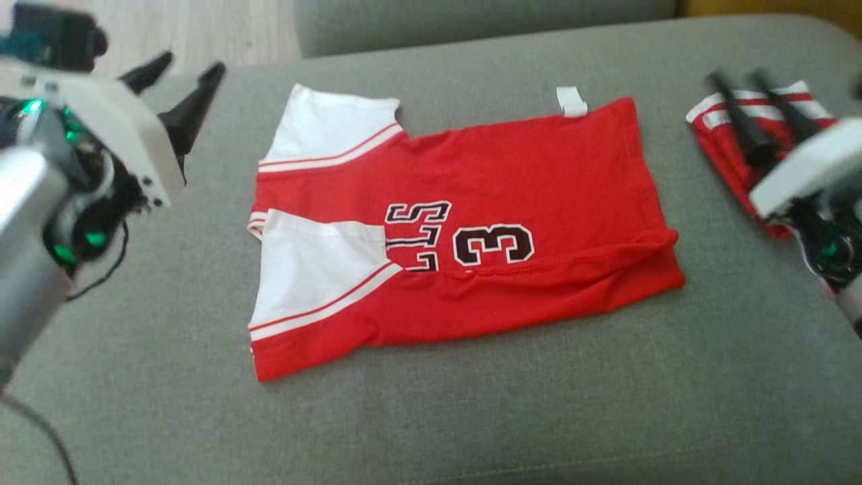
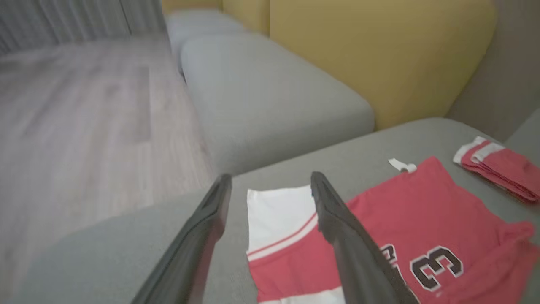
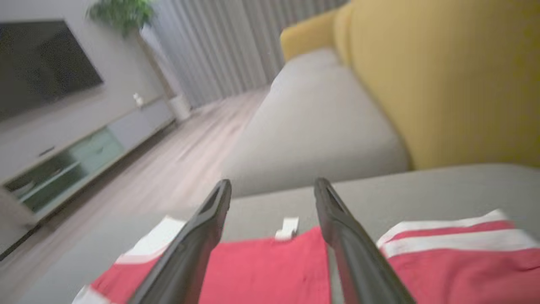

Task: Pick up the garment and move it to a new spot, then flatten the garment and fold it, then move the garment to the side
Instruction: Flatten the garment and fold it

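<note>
Grey sofa cushion point(image 1: 471, 417) spans the head view, with a yellow backrest point(image 2: 379, 55) and wooden floor point(image 2: 84, 126) beyond it in the left wrist view. On the middle of the cushion the garment point(image 1: 539, 175), a red jersey with white sleeves, lies folded lengthwise into a flat strip. Its sleeves are toward the robot's left, its hem is toward the right, and a dark number 3 point(image 1: 493, 244) faces up. A smaller folded red-and-white piece point(image 1: 720, 158) rests near the cushion's right edge, apart from the jersey. The left hand point(image 1: 190, 64) hovers off the jersey's sleeve end, fingers spread wide and holding nothing. The right hand point(image 1: 736, 75) hangs over the smaller piece, fingers also wide and empty. A small white tag point(image 1: 571, 101) sticks out from the jersey's far edge.
</note>
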{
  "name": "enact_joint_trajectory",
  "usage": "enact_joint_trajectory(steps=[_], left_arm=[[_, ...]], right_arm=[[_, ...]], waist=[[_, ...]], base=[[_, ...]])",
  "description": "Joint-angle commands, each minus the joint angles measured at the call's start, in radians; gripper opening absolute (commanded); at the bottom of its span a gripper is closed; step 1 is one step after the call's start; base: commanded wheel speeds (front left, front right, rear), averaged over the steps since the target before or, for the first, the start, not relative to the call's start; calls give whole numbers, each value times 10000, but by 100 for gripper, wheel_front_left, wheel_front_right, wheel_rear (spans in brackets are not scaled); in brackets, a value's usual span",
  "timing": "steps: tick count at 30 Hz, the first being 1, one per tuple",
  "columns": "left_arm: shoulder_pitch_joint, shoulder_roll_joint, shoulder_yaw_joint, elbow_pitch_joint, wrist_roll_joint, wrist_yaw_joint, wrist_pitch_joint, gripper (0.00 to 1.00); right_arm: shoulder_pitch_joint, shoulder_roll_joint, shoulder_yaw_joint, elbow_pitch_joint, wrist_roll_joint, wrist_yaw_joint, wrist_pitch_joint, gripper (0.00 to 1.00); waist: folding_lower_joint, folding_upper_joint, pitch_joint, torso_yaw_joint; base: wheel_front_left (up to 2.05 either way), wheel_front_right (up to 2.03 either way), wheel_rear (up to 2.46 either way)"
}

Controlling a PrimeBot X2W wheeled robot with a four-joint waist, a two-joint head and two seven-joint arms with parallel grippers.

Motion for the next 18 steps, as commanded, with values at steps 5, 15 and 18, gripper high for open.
enact_joint_trajectory(steps=[5,15,18], left_arm=[[1081,696,799,-1191,822,1594,-2321,100],[5362,-56,3442,-3420,2292,3755,-2918,100],[6314,-388,3847,-3559,2685,3675,-2919,100]], right_arm=[[1236,180,-1162,-72,-1313,-7,-1554,100],[5254,2437,-5718,-1492,-6199,-7,-1614,100],[5859,2961,-6176,-1596,-7143,-7,-1076,100]], waist=[[0,0,-387,81],[0,0,-330,166],[0,0,-254,215]], base=[[0,0,0],[0,0,0],[0,0,0]])
